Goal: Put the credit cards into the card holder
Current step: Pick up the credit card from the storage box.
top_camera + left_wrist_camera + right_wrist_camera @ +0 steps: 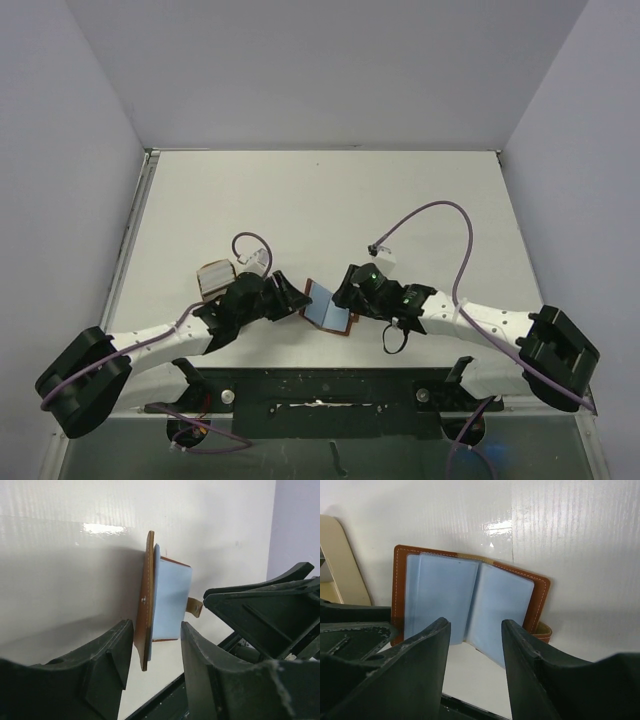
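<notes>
Near the middle of the tabletop (320, 200), a little toward 6 o'clock: the card holder (325, 308), spread open, pale blue leaves showing, brown rim around them. Flanked by both arms, each low and nearly flat over the tabletop.

Left arm (150, 345): rooted at 7 o'clock in the top view, stretched toward 2 o'clock, left end effector (293, 300) against the holder's 9 o'clock edge. Right arm (490, 320): rooted at 4 o'clock, stretched toward 10 o'clock, right end effector (343, 293) just at the holder's 3 o'clock edge.

From the left wrist: holder (146, 620) edge-on and upright, brown cover at 9 o'clock, blue leaves at 3 o'clock, lower edge sunk between the two fingers (117, 655). Cover just beside one finger, leaf close to the other. Clenched on it or merely straddling it: cannot tell.

From the right wrist: holder (470, 595) open like a book, tilted up off the tabletop, a fold down its middle. Fingers (530, 680) parted wide, released, nothing pinched; the holder's lower edge showing in the gap. Dark body of the left end effector at 8 o'clock, in front of the holder's lower corner.

At 10 o'clock of the holder, behind the left wrist: tan dish (213, 280).
</notes>
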